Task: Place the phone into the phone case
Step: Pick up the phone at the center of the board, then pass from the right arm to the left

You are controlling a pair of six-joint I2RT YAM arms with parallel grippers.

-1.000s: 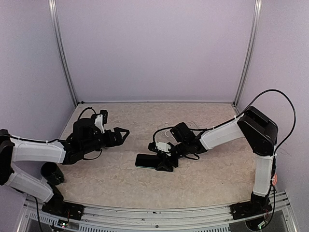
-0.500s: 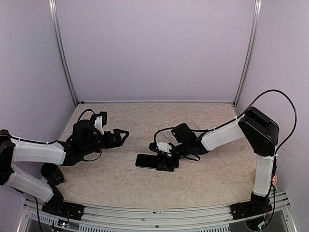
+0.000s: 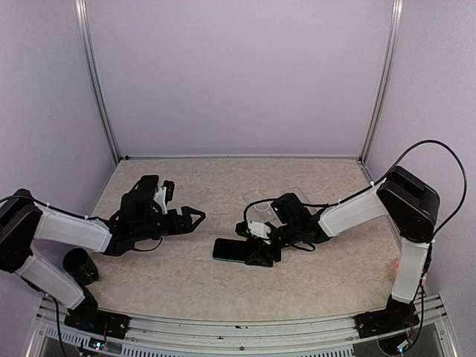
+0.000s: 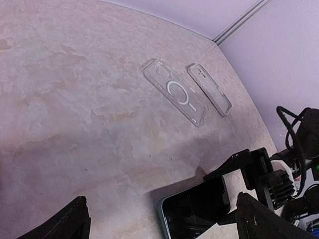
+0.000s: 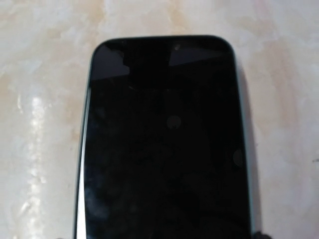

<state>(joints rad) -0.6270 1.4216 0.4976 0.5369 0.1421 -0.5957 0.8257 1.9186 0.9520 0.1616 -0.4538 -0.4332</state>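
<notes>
Mid-table, brackets end of phone [image 3: 232, 250] with right gripper [image 3: 254, 251], clamping unconfirmed, presumably for transfer to phone case [image 4: 175, 92]; holds left gripper [image 3: 195, 219] spread.

Right wrist view's lower edge crops the phone [image 5: 164, 139].

Black phone [image 5: 164, 139] lies flat, screen up; clear phone case [image 4: 174, 92] apart.

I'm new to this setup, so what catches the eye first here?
A black phone lies screen-up mid-table, the right gripper straddling its right end. Farther back, the phone case with its white ring lies beside a second clear case. The left gripper hangs open at left.
</notes>
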